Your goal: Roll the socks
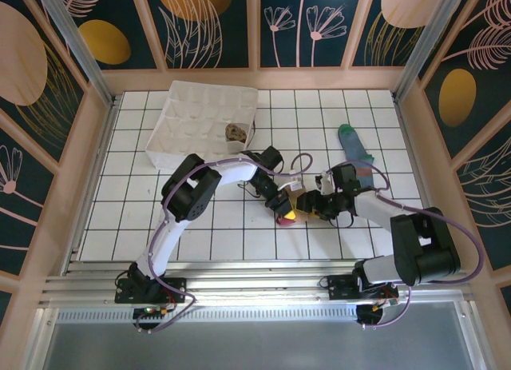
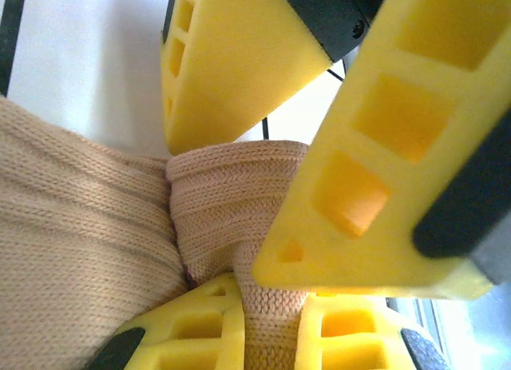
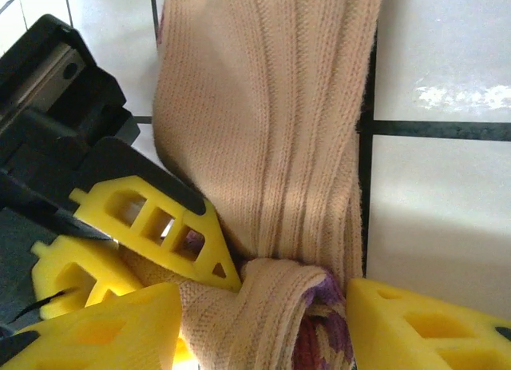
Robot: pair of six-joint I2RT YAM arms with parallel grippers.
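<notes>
A white tabletop (image 1: 128, 218) gridded with black lines sits inside dark teal wall panels (image 1: 303, 22) printed with peach flowers, framed in what looks like pale wood.

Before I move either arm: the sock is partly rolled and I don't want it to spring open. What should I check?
1. Left gripper shut on the beige sock: ok, it pinches a fold.
2. Right gripper gripping the rolled end: cannot tell. Its jaws stand on either side of the roll.
3. Beige sock fully rolled: not ok. A long stretch lies flat on the table.
4. Blue sock clear of the work: ok. It lies unrolled beyond the right gripper.
5. Argyle sock out of the way: ok, it sits in the tray.
</notes>
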